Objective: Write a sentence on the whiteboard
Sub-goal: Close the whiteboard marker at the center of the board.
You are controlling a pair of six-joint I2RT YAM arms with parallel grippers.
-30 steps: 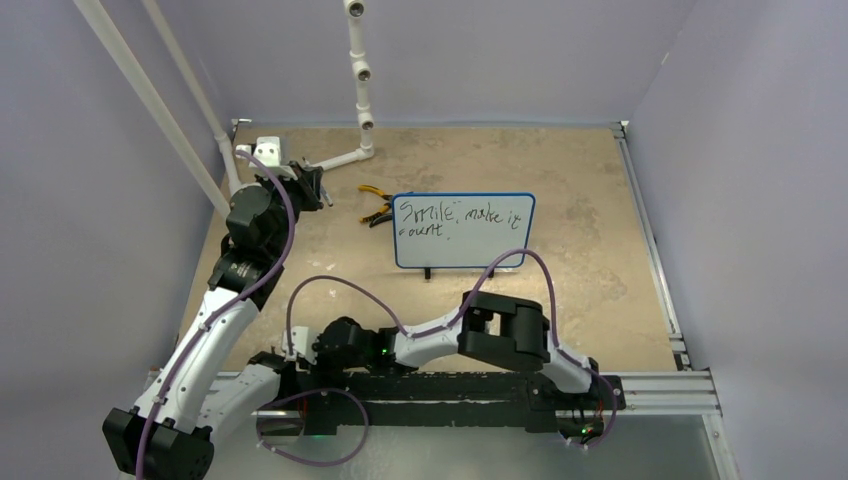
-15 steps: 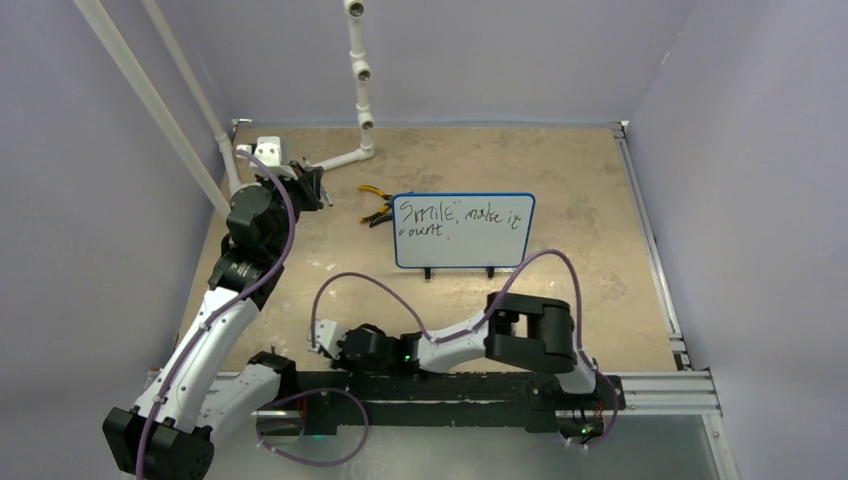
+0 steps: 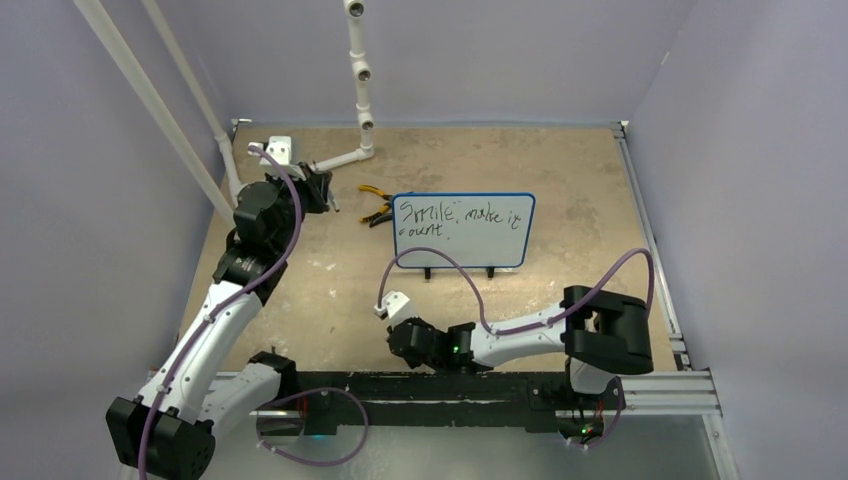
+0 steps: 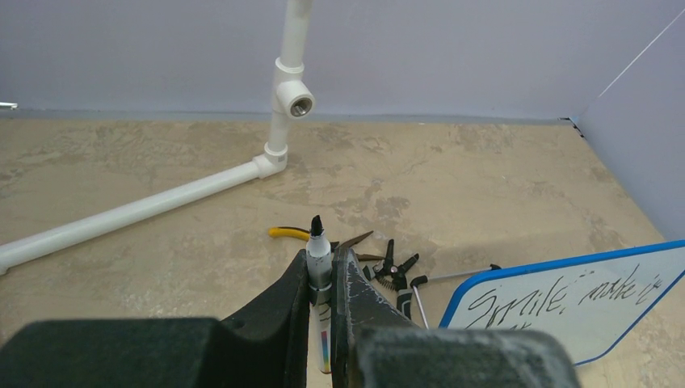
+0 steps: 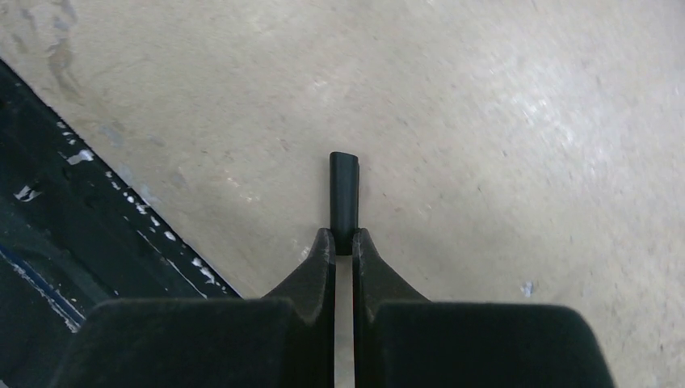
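Beige tabletop [image 3: 560,170] carries everything: left gripper [image 4: 323,259] clamps a marker [image 4: 317,242] left of the whiteboard [image 3: 490,250]; right gripper [image 5: 343,238] pinches a black cap [image 5: 343,194] in front of the whiteboard, which stands upright, showing the sentence [image 3: 450,215].

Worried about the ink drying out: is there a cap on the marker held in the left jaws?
No, the marker pokes its bare black tip out past the left jaws, with nothing covering it.
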